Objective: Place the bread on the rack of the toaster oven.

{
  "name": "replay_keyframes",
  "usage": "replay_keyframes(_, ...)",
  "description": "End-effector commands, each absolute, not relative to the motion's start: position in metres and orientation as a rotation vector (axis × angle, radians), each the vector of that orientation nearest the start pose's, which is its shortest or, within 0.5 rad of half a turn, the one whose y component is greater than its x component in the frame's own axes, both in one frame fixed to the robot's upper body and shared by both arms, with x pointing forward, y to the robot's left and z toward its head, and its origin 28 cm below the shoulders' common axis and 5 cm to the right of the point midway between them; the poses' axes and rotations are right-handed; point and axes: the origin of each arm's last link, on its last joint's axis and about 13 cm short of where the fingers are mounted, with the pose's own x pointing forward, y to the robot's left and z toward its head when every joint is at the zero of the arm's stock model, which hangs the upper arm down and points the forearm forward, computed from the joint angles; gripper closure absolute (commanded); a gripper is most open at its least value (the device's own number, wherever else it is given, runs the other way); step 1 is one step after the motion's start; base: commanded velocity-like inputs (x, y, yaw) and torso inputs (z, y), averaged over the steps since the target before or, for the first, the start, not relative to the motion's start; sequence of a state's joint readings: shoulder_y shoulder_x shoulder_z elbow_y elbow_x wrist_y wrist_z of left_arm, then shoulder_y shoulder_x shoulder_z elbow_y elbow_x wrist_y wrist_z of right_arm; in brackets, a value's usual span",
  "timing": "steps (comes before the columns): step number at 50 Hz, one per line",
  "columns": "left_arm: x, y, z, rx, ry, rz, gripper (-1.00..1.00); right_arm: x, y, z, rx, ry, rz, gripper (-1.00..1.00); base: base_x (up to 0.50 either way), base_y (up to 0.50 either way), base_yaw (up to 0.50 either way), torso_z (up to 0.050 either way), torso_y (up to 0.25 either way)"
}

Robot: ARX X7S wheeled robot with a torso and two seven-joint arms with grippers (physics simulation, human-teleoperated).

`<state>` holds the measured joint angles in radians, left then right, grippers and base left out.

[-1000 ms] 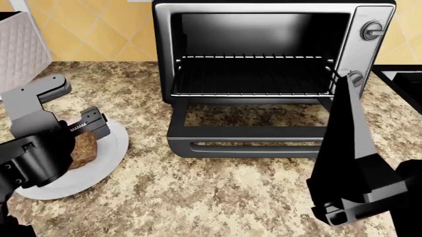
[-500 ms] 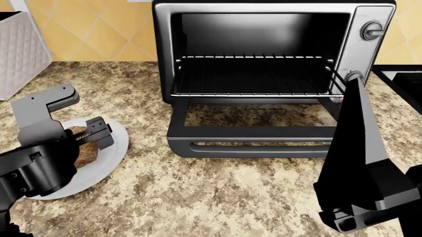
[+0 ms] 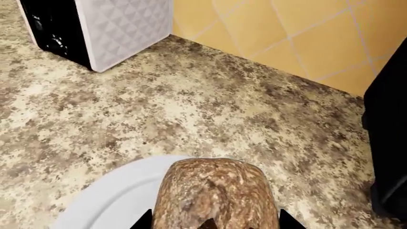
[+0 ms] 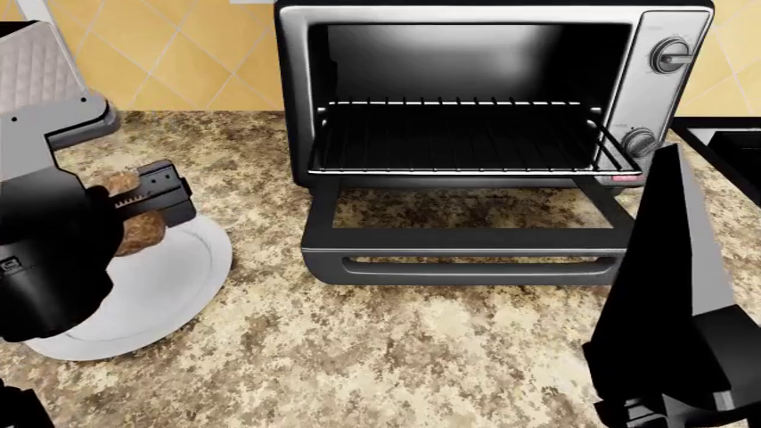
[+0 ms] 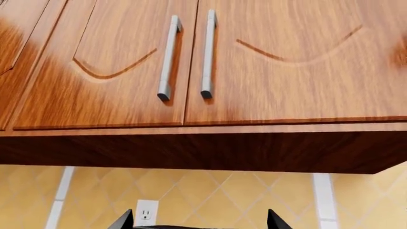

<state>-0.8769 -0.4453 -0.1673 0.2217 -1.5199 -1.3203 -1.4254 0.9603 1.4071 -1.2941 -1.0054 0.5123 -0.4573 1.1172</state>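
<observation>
My left gripper (image 4: 145,207) is shut on the bread (image 4: 139,228), a brown mottled loaf, and holds it just above the white plate (image 4: 178,285). In the left wrist view the bread (image 3: 216,193) fills the gap between the two dark fingertips (image 3: 145,220), with the plate (image 3: 105,205) beneath. The toaster oven (image 4: 668,98) stands at the back with its glass door (image 4: 464,254) dropped open. Its rack (image 4: 464,138) is bare and lies to the right of the bread. My right gripper (image 4: 669,169) points upward at the right, open and empty; its wrist view shows cabinets and the tiled wall below them.
A white quilted box appliance (image 4: 42,67) stands at the back left, also in the left wrist view (image 3: 121,24). The black stove (image 4: 725,147) edge is at the far right. Wooden wall cabinets (image 5: 203,62) hang above. Speckled counter (image 4: 393,348) lies before the oven.
My left gripper has risen and moved toward the back with the bread, lifting it off the plate. My right arm has shifted slightly right and lower in the head view.
</observation>
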Motion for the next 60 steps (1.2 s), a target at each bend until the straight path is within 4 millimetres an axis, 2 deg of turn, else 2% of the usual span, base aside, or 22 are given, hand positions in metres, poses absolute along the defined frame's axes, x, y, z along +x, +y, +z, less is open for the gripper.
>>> replay_keyframes(1, 0.252, 0.252, 0.284, -0.190, 0.252, 0.370, 1.00, 0.117, -0.132, 0.242, 0.023, -0.803, 0.244, -1.00, 0.00, 0.00, 0.00, 0.000, 0.000)
replay_keyframes(19, 0.248, 0.236, 0.329, -0.147, 0.234, 0.187, 1.00, 0.112, -0.132, 0.245, 0.019, -0.826, 0.236, -1.00, 0.00, 0.00, 0.00, 0.000, 0.000)
replay_keyframes(29, 0.243, 0.231, 0.349, -0.129, 0.215, 0.158, 1.00, 0.109, -0.134, 0.246, 0.028, -0.834, 0.237, -1.00, 0.00, 0.00, 0.00, 0.000, 0.000)
replay_keyframes(49, 0.243, 0.213, 0.373, -0.080, 0.186, 0.043, 1.00, 0.107, -0.136, 0.248, 0.028, -0.834, 0.240, -1.00, 0.00, 0.00, 0.00, 0.000, 0.000)
replay_keyframes(60, 0.250, 0.198, 0.371, -0.049, 0.186, -0.039, 1.00, 0.105, -0.138, 0.248, 0.020, -0.848, 0.226, -1.00, 0.00, 0.00, 0.00, 0.000, 0.001)
